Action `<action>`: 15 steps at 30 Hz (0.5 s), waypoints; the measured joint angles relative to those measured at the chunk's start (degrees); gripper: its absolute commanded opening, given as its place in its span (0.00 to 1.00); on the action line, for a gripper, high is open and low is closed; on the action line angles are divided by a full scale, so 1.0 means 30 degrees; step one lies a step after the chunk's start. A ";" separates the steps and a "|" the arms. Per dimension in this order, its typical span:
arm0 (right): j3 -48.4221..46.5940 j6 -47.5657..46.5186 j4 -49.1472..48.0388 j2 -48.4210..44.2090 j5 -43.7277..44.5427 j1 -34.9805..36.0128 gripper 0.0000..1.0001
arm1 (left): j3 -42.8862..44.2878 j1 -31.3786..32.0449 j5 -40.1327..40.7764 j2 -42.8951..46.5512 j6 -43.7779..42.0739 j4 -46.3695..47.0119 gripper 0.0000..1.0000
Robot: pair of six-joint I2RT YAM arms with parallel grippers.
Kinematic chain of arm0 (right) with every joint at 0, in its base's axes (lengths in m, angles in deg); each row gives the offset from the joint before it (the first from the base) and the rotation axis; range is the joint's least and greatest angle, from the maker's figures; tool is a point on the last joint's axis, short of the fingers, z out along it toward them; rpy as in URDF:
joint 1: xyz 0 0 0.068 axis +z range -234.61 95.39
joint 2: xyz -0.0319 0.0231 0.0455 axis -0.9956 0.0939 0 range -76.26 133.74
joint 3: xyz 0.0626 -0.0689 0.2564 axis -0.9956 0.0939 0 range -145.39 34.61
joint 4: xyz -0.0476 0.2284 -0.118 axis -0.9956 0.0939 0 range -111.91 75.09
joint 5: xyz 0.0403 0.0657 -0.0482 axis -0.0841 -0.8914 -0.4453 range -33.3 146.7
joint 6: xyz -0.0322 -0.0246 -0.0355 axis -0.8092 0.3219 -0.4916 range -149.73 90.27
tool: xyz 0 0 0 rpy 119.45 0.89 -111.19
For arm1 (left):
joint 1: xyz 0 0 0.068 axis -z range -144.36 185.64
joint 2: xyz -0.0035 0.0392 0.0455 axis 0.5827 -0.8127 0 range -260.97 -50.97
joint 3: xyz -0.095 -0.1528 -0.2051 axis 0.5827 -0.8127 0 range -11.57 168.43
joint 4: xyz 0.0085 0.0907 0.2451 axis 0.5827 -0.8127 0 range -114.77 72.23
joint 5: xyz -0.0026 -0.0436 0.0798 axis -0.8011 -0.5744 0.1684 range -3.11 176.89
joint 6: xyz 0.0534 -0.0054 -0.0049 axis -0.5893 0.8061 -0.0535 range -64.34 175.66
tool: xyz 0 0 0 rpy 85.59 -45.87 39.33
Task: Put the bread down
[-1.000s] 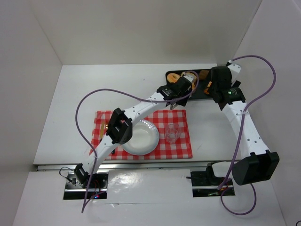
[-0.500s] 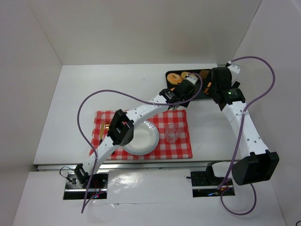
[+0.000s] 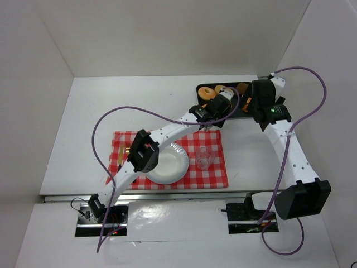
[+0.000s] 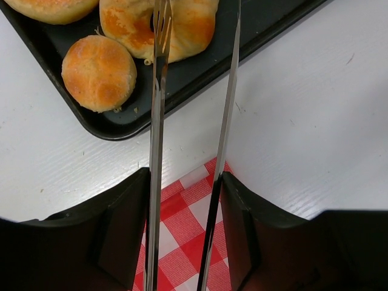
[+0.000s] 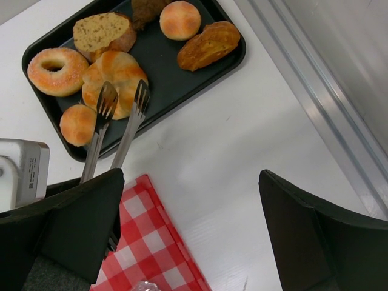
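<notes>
The bread (image 5: 114, 71), a golden bun with brown patches, lies in the black tray (image 5: 176, 66), between a ring-shaped bread (image 5: 66, 82) and a small round bun (image 5: 77, 124), with a brown slice (image 5: 100, 31) behind it; a pair of metal tongs (image 5: 128, 130) reaches over the tray's near rim, its two forked tips over the near part of the bread, one on each side of its middle; whether they touch the crust cannot be told; the tong arms stand apart with a gap between them; the left end effector (image 4: 182, 182) grips these tongs, one arm pressed along the inside of each finger, and it hangs above the edge of the red checked cloth (image 4: 182, 218), short of the tray; the right end effector (image 5: 191, 176) hovers above the white desk (image 5: 242, 139) near the tray, its fingers spread wide and holding nothing; on the cloth stand a white plate (image 3: 167, 164) and a clear glass (image 3: 204, 158).
</notes>
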 measured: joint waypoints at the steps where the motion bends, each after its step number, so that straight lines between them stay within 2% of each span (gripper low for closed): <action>1: 0.0022 -0.0007 -0.0015 0.0000 0.0000 0.0000 0.99 | 0.0000 0.0000 -0.0022 -0.0036 0.0000 0.0000 0.60; 15: 0.0080 -0.0066 -0.0022 0.0000 -0.0197 0.0000 0.99 | -0.0576 0.0000 -0.0029 -0.0291 0.0080 -0.0175 0.60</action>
